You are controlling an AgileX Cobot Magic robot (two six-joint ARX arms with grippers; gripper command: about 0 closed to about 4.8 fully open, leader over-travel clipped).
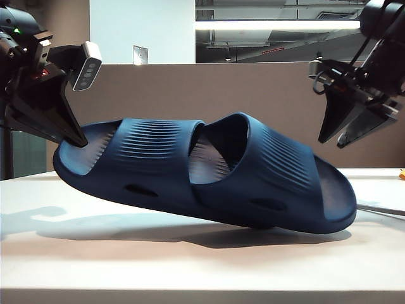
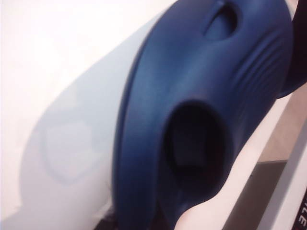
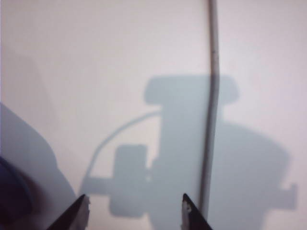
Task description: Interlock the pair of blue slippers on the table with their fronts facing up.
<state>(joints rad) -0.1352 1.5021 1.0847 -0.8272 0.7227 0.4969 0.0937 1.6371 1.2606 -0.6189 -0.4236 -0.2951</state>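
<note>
**Interlocked slippers lifted at one end**

Exterior view: the pair of blue slippers [image 1: 209, 174], dark navy with ribbed straps and oval side holes, sits interlocked on the tabletop [image 1: 126, 266], its left end raised, clamped by the left end effector [image 1: 74, 136].

Left wrist view: strap holes close up.

Right wrist view: right end effector [image 3: 135, 211] apart above bare tabletop, holding nothing.

A bright ceiling strip light [image 1: 278, 25] glows behind the scene, and the table [image 1: 190, 266] is evenly lit. The slippers [image 1: 209, 171] cast a soft shadow beneath. The left wrist view is blurred, the white washed out. The right wrist view shows a crisp arm shadow on the table, slightly soft focus.
</note>
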